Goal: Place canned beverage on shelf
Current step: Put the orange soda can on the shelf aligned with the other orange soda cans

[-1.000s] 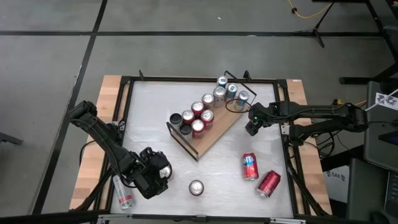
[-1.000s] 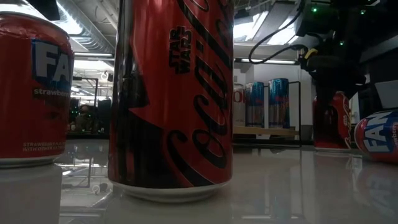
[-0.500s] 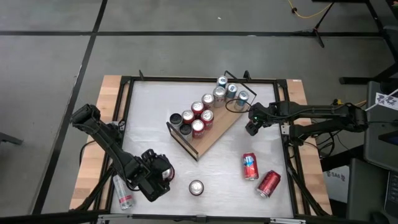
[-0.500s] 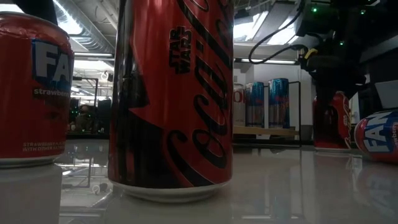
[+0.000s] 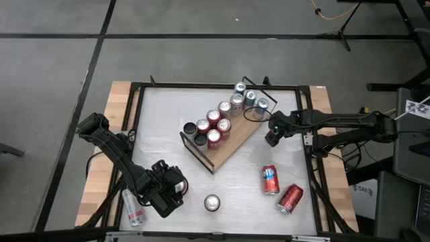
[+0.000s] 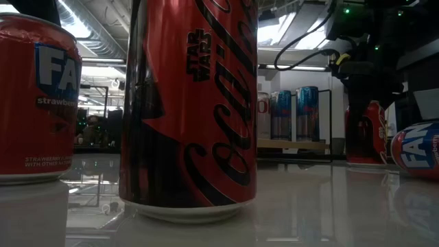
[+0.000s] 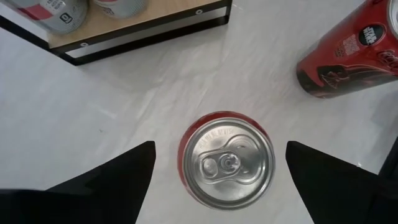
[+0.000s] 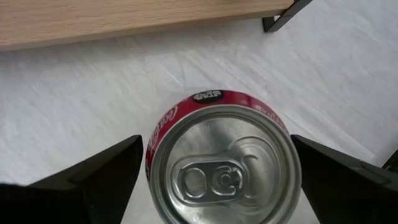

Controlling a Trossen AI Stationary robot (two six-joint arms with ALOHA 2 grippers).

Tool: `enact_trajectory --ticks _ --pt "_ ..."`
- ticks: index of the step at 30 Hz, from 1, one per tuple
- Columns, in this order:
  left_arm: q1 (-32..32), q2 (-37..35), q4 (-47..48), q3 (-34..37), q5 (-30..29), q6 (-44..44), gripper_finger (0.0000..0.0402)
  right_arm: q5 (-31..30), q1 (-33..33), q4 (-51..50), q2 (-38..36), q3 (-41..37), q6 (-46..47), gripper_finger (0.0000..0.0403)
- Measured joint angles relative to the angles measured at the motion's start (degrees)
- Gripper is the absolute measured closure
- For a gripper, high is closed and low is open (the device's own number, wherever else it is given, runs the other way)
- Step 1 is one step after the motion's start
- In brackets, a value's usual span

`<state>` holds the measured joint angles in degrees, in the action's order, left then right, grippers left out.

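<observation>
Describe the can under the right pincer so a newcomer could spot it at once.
Start at the wooden shelf lying diagonally mid-table. Just off its right end, beside the table's right rail, the right pincer hangs open over an upright red can. It stands alone on the white top; the other loose red cans sit nearer the front edge.

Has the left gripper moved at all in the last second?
Hardly: the left gripper has stayed in nearly the same place over the table, measured against the upright can beside it.

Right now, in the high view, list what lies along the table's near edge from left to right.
Silver can lying on its side → left gripper → upright can → red-and-blue can lying on its side → red can lying on its side.
</observation>
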<state>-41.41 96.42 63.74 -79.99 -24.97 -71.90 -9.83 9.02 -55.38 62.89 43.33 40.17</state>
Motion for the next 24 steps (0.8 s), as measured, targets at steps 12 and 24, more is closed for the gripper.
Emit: enact_trajectory --ticks 12,24 --pt "0.00 0.00 -1.16 3.34 1.03 -3.02 0.0048 -0.01 0.00 0.01 0.00 0.00 0.01 0.0012" --pt "0.02 0.00 -2.93 3.45 0.88 -2.54 0.0048 -0.01 0.02 0.01 0.00 0.00 0.01 0.0012"
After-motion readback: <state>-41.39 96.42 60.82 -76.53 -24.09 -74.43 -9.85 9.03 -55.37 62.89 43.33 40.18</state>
